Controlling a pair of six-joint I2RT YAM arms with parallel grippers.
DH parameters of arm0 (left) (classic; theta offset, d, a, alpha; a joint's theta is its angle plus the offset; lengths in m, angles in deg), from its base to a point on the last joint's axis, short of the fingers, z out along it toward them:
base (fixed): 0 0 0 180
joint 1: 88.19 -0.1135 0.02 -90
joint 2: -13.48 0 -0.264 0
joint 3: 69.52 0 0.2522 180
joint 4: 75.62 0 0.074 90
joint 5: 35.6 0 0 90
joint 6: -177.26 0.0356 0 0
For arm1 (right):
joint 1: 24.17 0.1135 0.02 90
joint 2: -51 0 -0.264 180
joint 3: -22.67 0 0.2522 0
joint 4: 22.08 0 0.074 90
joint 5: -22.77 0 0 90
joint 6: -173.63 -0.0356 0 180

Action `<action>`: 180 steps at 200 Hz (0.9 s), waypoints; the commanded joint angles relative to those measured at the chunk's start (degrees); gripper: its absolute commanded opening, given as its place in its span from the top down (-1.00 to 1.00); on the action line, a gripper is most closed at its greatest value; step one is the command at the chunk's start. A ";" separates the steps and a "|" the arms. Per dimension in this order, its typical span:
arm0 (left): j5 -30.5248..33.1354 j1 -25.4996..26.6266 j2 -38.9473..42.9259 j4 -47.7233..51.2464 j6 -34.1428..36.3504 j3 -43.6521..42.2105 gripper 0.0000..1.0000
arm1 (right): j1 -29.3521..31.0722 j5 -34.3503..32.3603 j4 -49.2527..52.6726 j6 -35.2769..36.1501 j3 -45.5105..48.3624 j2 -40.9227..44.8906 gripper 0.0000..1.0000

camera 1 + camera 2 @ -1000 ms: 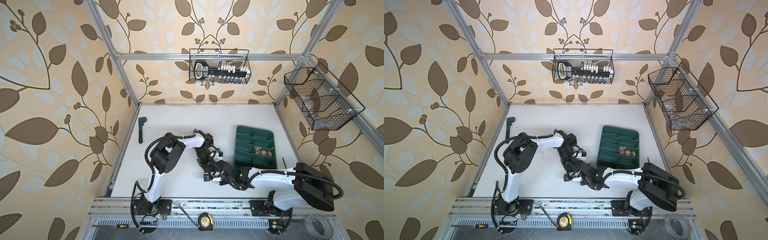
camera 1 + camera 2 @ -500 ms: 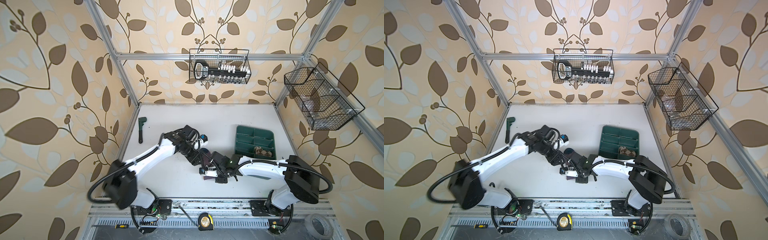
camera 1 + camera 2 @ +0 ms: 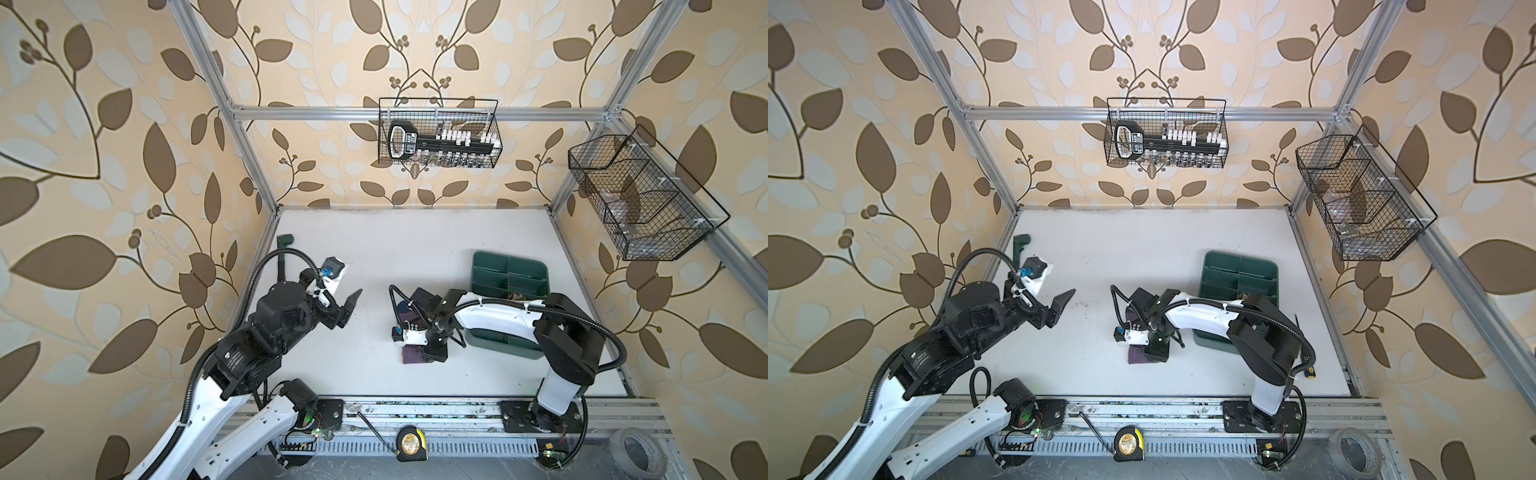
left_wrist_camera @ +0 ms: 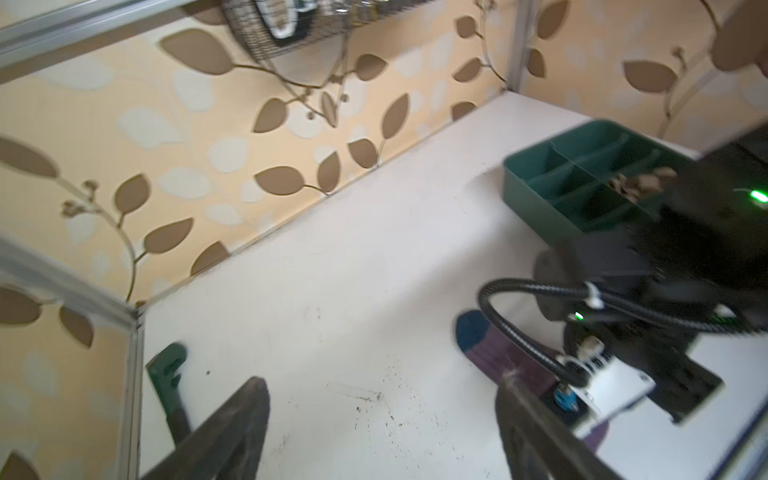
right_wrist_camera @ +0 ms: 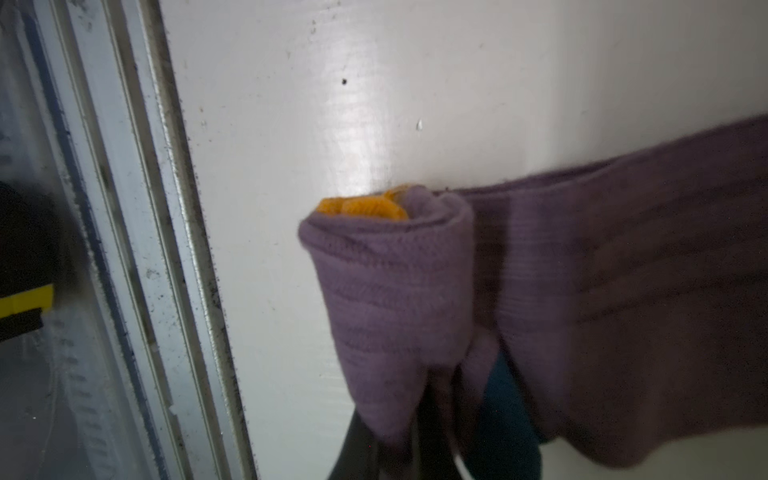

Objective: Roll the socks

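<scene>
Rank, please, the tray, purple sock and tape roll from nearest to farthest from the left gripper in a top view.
1. Purple sock, mid-table, right of the left gripper.
2. Tray, farther right.
3. Tape roll, front right corner.

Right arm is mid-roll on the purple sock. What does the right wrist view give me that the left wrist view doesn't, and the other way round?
Only right wrist: the rolled end of the purple sock, mustard cuff tucked inside, pinched in the shut right gripper.
Only left wrist: the navy toe, the green tray with the beige sock in one compartment, the left gripper open and empty, a green tool by the wall.
Both: the purple sock lying on the white table.
</scene>
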 commanded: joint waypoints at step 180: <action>38.70 44.88 -50.89 -28.57 7.23 -18.60 -0.17 | -4.24 -0.71 2.72 0.77 -1.88 -8.08 1.00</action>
